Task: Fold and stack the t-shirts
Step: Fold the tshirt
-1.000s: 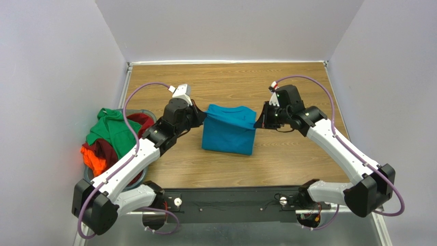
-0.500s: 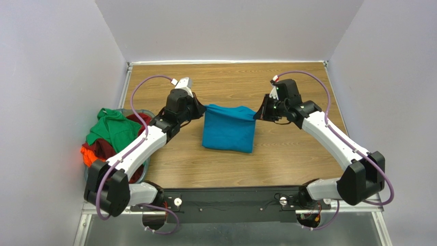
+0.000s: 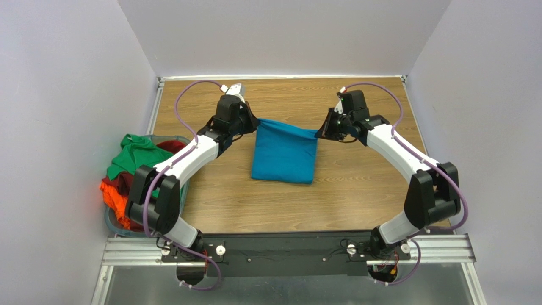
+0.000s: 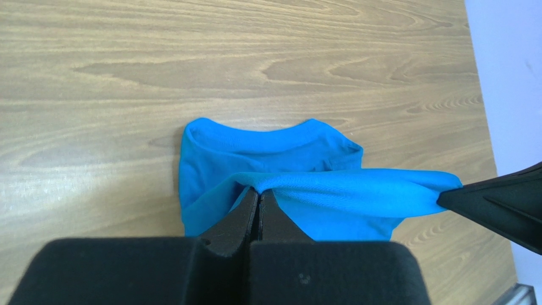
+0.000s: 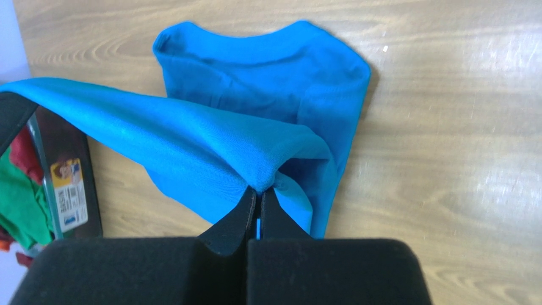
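The teal-blue t-shirt (image 3: pixel 284 152) lies in the middle of the table, its far edge lifted and stretched taut between my two grippers. My left gripper (image 3: pixel 254 124) is shut on the shirt's left corner (image 4: pixel 259 189). My right gripper (image 3: pixel 320 133) is shut on the right corner (image 5: pixel 259 189). The collar end of the shirt (image 4: pixel 254 136) rests on the wood below the held edge. The green t-shirt (image 3: pixel 137 159), dark red t-shirt (image 3: pixel 137 184) and orange t-shirt (image 3: pixel 113 196) are heaped in the basket at the left.
The grey-blue round basket (image 3: pixel 175 139) stands at the table's left edge, next to the left arm. White walls close in the back and both sides. The wooden table (image 3: pixel 369 190) shows bare wood around the blue shirt.
Both grippers have moved away from the bases toward the far wall, carrying the shirt's held edge with them. The shirt is still a folded rectangle on the table.
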Tool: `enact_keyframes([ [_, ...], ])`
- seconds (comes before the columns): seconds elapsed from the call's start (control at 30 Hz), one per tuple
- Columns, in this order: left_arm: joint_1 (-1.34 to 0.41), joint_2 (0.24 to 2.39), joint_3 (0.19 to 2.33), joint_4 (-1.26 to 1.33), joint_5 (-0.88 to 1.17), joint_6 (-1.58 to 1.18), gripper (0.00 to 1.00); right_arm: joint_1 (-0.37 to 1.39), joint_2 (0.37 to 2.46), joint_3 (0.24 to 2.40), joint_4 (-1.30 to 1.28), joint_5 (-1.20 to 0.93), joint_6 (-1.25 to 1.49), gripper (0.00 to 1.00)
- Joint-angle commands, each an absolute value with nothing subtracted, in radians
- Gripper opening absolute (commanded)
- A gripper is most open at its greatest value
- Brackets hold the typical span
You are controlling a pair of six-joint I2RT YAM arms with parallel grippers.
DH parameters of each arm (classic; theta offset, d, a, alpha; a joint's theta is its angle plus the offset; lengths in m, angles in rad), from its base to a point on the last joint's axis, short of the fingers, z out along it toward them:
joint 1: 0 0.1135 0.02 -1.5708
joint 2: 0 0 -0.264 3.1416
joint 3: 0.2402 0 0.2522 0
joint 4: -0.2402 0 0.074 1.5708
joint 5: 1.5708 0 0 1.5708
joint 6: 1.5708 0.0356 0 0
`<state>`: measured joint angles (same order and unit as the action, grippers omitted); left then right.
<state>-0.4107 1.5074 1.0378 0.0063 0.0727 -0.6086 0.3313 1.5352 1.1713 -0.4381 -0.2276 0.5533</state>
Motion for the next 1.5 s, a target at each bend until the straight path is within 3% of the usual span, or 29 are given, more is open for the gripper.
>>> enact_keyframes([
  [0.0, -0.388, 1.583, 1.094, 0.032, 0.067, -0.569, 0.00, 0.301, 1.613, 1.219, -0.405, -0.232, 0.554, 0.01],
  [0.37, -0.365, 1.788, 1.235, 0.005, 0.061, -0.552, 0.00, 0.281, 1.830, 1.325, -0.384, -0.173, 0.563, 0.02],
  [0.57, -0.359, 1.884, 1.301, -0.028, 0.029, -0.551, 0.00, 0.273, 1.916, 1.373, -0.382, -0.144, 0.574, 0.10],
  [0.6, -0.357, 1.900, 1.308, -0.040, 0.028, -0.545, 0.00, 0.273, 1.930, 1.384, -0.382, -0.135, 0.575, 0.19],
  [0.63, -0.356, 1.907, 1.328, -0.044, 0.028, -0.543, 0.07, 0.272, 1.933, 1.387, -0.383, -0.132, 0.578, 0.26],
  [0.67, -0.357, 1.914, 1.334, -0.058, 0.025, -0.537, 0.19, 0.268, 1.937, 1.396, -0.382, -0.127, 0.578, 0.48],
  [0.73, -0.356, 1.916, 1.353, -0.081, 0.014, -0.532, 0.39, 0.270, 1.934, 1.405, -0.383, -0.132, 0.566, 0.70],
  [0.77, -0.356, 1.908, 1.358, -0.087, 0.008, -0.532, 0.57, 0.268, 1.930, 1.407, -0.383, -0.138, 0.557, 0.85],
  [0.8, -0.356, 1.885, 1.355, -0.087, 0.009, -0.531, 0.62, 0.270, 1.922, 1.410, -0.383, -0.158, 0.551, 1.00],
  [0.83, -0.357, 1.873, 1.345, -0.087, 0.009, -0.531, 0.67, 0.270, 1.901, 1.405, -0.383, -0.170, 0.546, 1.00],
  [0.87, -0.357, 1.858, 1.338, -0.089, 0.008, -0.535, 0.98, 0.270, 1.884, 1.399, -0.383, -0.184, 0.551, 1.00],
  [1.2, -0.428, 1.617, 1.115, -0.066, -0.005, -0.586, 0.98, 0.291, 1.597, 1.146, -0.367, -0.247, 0.583, 1.00],
  [1.47, -0.459, 1.200, 0.790, -0.097, -0.093, -0.658, 0.98, 0.305, 1.537, 0.996, -0.293, -0.279, 0.618, 1.00],
])
